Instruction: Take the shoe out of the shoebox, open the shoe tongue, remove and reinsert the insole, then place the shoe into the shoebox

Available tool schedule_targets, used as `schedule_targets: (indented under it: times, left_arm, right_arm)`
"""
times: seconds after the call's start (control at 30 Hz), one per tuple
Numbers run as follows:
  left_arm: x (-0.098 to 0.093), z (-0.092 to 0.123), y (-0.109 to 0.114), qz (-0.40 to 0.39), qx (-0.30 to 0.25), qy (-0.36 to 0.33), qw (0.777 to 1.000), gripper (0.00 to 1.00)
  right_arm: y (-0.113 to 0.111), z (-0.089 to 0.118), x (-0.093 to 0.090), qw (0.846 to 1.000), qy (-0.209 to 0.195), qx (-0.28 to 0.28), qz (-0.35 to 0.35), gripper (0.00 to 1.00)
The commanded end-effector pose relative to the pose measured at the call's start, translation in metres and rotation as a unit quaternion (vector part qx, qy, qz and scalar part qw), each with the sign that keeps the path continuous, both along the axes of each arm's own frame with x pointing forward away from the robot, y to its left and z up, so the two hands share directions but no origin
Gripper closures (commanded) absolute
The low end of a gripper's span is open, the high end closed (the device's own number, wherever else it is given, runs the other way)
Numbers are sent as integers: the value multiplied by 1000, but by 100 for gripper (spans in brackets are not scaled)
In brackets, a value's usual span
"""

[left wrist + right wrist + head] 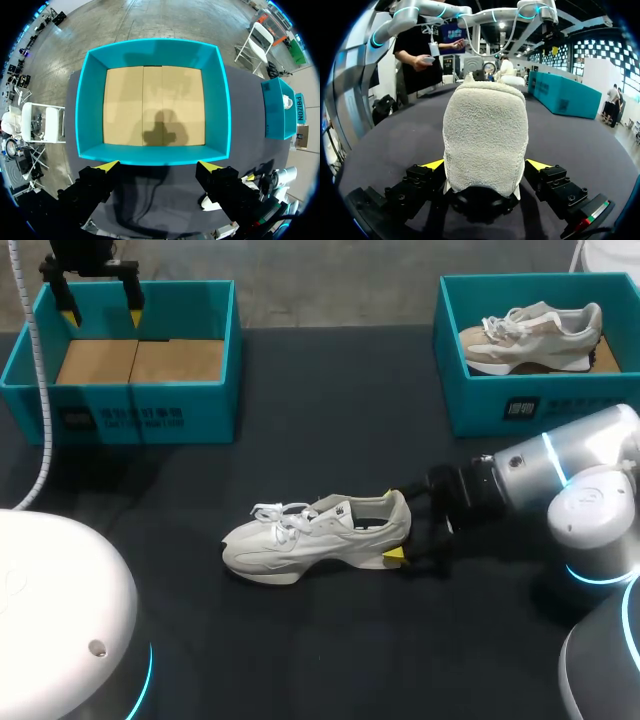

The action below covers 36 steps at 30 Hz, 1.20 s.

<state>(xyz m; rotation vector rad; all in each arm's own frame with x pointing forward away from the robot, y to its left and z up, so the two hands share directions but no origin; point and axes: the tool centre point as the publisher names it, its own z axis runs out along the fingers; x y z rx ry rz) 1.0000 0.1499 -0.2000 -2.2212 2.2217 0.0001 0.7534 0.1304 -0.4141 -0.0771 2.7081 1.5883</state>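
A white sneaker lies on its sole in the middle of the dark table, toe to the left. My right gripper is at its heel, open, with the heel filling the space between the two yellow-tipped fingers. In the right wrist view the gripper sits low against the table. My left gripper hangs open above the teal shoebox at the back left. This shoebox holds only its brown cardboard floor, and the left gripper is over its near wall.
A second teal shoebox at the back right holds a beige sneaker. My right arm stretches across the table's right side.
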Motion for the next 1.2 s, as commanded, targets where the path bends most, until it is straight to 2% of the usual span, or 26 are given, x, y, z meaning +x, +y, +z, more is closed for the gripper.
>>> schedule_targets:
  times: [0.03, 0.47, 0.5, 0.53, 0.57, 0.6, 0.63, 1.2]
  left_arm:
    - [0, 0, 0, 0, 0, 0, 1000, 0]
    - [0, 0, 0, 0, 0, 0, 1000, 0]
    - [0, 0, 0, 0, 0, 0, 1000, 0]
    - [0, 0, 0, 0, 0, 0, 1000, 0]
    - [0, 0, 0, 0, 0, 0, 1000, 0]
    - [0, 0, 0, 0, 0, 0, 1000, 0]
    - [0, 0, 0, 0, 0, 0, 1000, 0]
    - [0, 0, 0, 0, 0, 0, 1000, 0]
  right_arm:
    - [5, -1, 0, 1000, 2, -4, -5, 0]
    - [13, -12, -3, 1000, 11, 2, -13, 0]
    - [13, -12, -3, 1000, 11, 2, -14, 13]
    - [14, -13, -3, 1000, 12, 2, -16, 53]
    - [14, -14, -3, 1000, 13, 1, -17, 65]
    - [14, -14, -4, 1000, 13, 0, -19, 86]
    - [14, -14, -4, 1000, 13, -1, -20, 100]
    - [7, -11, -17, 998, 11, -8, -62, 100]
